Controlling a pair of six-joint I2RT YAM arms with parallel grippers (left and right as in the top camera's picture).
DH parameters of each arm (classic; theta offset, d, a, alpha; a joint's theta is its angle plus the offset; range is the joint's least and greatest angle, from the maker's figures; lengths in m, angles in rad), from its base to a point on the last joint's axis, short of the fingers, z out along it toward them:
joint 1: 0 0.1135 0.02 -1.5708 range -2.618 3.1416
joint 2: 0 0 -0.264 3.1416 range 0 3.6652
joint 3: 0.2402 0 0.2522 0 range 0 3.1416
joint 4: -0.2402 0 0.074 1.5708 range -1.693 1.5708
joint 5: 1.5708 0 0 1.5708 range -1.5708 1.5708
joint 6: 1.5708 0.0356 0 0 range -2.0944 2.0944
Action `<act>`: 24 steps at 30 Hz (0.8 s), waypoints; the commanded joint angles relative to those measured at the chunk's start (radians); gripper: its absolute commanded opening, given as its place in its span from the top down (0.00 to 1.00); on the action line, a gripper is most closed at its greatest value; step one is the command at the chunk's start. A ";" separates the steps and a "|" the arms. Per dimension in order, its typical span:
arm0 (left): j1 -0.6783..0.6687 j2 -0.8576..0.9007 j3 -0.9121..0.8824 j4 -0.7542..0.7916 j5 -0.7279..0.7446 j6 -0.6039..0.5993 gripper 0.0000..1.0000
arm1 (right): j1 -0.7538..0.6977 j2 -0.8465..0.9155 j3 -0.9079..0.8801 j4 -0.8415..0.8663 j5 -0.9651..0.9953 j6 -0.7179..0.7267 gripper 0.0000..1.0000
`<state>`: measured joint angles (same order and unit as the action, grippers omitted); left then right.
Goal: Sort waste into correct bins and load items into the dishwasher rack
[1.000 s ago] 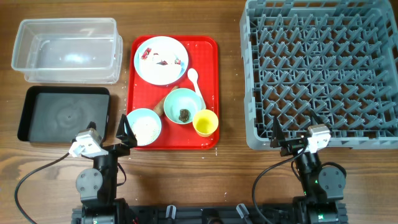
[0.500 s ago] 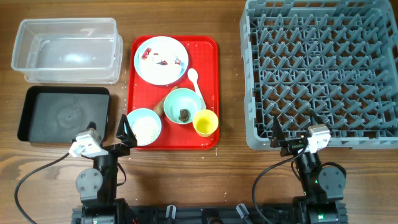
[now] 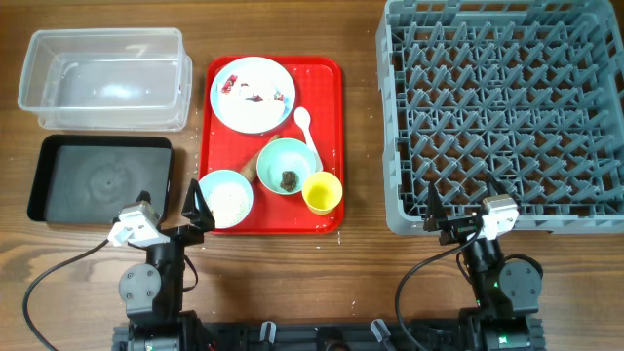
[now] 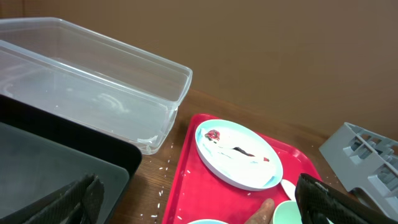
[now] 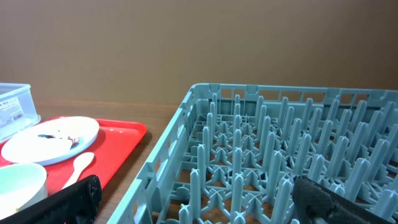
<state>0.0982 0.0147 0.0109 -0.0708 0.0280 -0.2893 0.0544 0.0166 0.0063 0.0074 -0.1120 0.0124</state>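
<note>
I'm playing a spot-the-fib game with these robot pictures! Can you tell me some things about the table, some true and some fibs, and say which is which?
1. The yellow cup sits on the red tray. True.
2. The grey rack already has a bowl in it. False: no dishes are in it yet, only its pegs.
3. The white spoon lies on the tray beside the plate. True.
4. The clear tub is stuffed with paper. False: no paper shows inside it.
5. The left hand and the right hand are both open. True.
</note>
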 commanded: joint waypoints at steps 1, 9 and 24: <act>-0.004 -0.005 -0.005 -0.002 0.019 0.021 0.00 | 0.001 0.000 -0.001 0.006 -0.009 -0.008 0.00; -0.004 -0.005 -0.005 0.109 0.092 0.021 0.00 | 0.001 0.000 0.026 0.177 -0.055 -0.011 0.00; -0.004 0.532 0.606 0.097 0.239 0.021 0.00 | 0.001 0.531 0.510 0.129 -0.139 -0.117 0.00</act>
<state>0.0978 0.3676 0.4458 0.0772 0.1730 -0.2890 0.0540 0.4107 0.3981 0.1646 -0.1768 -0.0811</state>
